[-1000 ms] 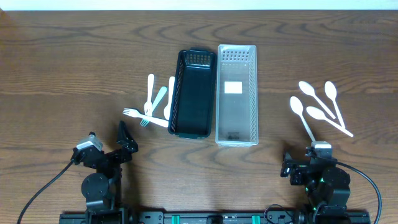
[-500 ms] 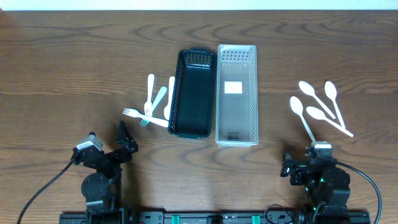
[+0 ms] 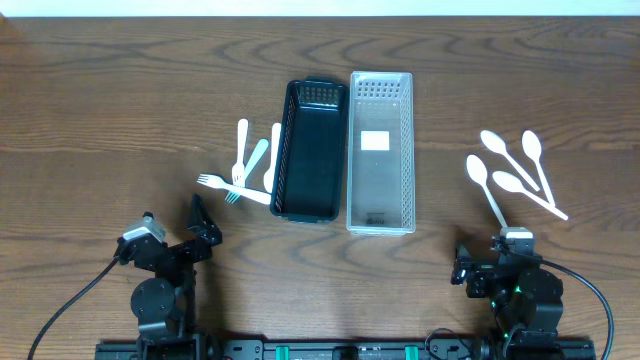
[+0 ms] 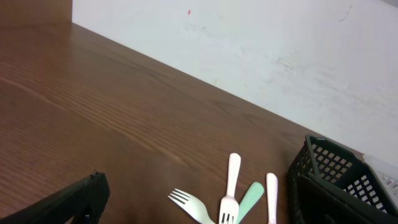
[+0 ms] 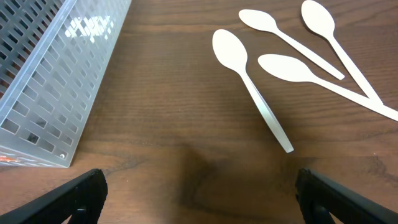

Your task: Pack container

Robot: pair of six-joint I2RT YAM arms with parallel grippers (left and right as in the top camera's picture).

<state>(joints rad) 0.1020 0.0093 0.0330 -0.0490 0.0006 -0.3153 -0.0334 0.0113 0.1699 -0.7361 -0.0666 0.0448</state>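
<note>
We list black basket (image 3: 309,150) just beside clear basket (image 3: 381,152) mid-table — forks (image 3: 242,148) just left, spoons (image 3: 478,172) well right. Left gripper (image 3: 203,225), right gripper (image 5: 199,182) at near edge — fingers apart, holding nothing.

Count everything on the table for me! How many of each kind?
Spoons: 4
Other cutlery: 4, at least two of them forks
Baskets: 2, a black basket and a clear basket
Total: 10
</note>
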